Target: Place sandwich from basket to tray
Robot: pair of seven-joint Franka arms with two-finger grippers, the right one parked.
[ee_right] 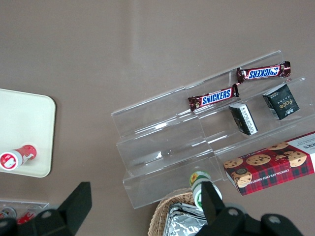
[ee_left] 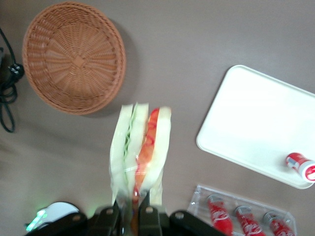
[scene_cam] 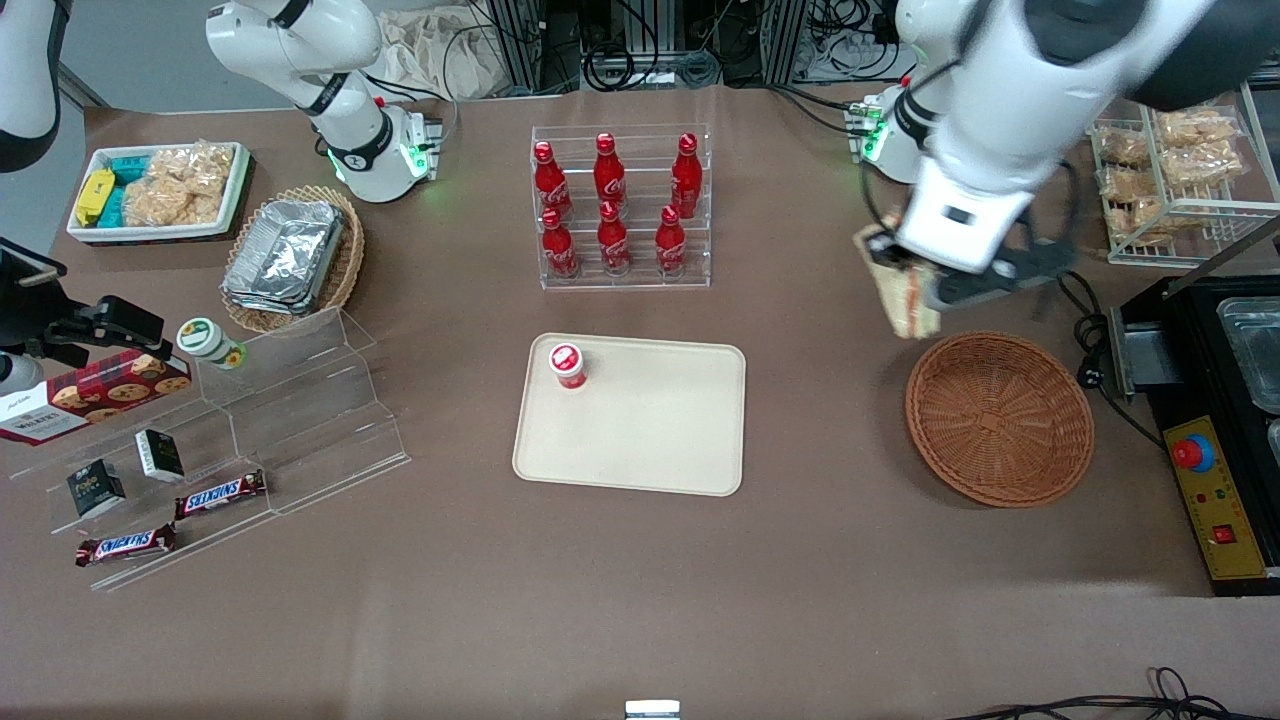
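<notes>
1. One broad brown counter [scene_cam: 640, 560] carries everything, and the step in hand is the carry: the load has to travel sideways toward the parked arm's end and come down on bare tray.
2. The tray [scene_cam: 650, 440] lies flat at mid-counter, with a small red-capped bottle [scene_cam: 567, 364] standing on one of its corners; aim for the open middle, well apart from that bottle.
3. The basket [scene_cam: 1000, 418] sits empty at the working arm's end, so nothing is left to lift from it.
4. The sandwich [ee_left: 140, 147] hangs in the air above the counter, beside the basket and farther from the front camera than it, wedge pointing away from the wrist.
5. The tool [ee_left: 132, 212] is clamped on the wedge's end; the grip looks thin, perhaps only on the wrapper, so move gently and lower it close to the tray before letting go.
</notes>
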